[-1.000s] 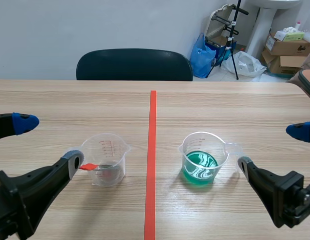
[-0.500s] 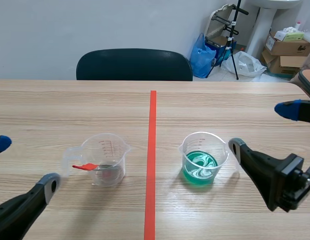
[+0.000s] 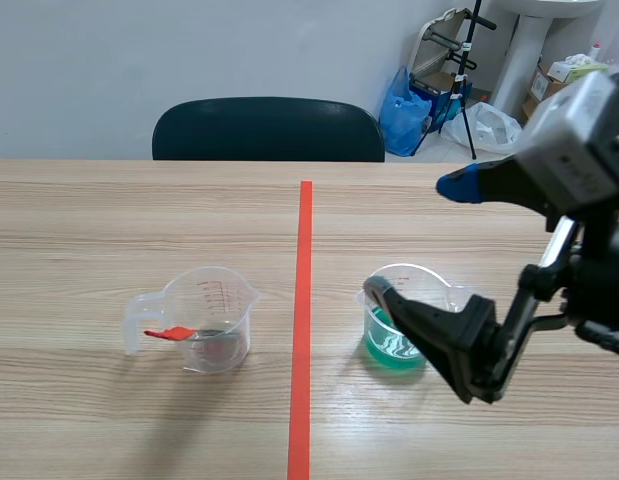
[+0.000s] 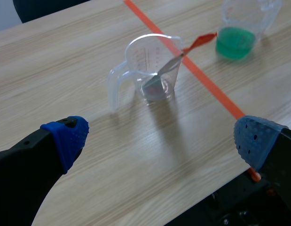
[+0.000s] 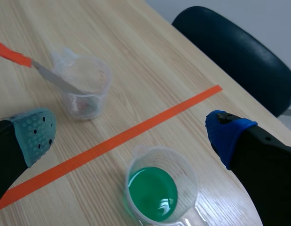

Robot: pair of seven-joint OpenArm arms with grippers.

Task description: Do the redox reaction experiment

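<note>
On the wooden table (image 3: 109, 220), left of the orange-red tape line (image 3: 303, 300), a clear measuring cup (image 3: 211, 318) holds a red-handled spatula (image 3: 179, 333). Right of the line stands a second measuring cup (image 3: 419, 280) of green liquid (image 3: 381, 345). The right arm's pincer (image 3: 419, 240) hangs spread wide over it, lower fingertip at the rim. A black chair (image 3: 269, 130) stands behind the table.

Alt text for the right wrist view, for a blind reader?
The open right tool hangs over a clear cup of green liquid on a wooden table. Beyond an orange tape line stands another clear cup holding a red-handled spatula.
</note>
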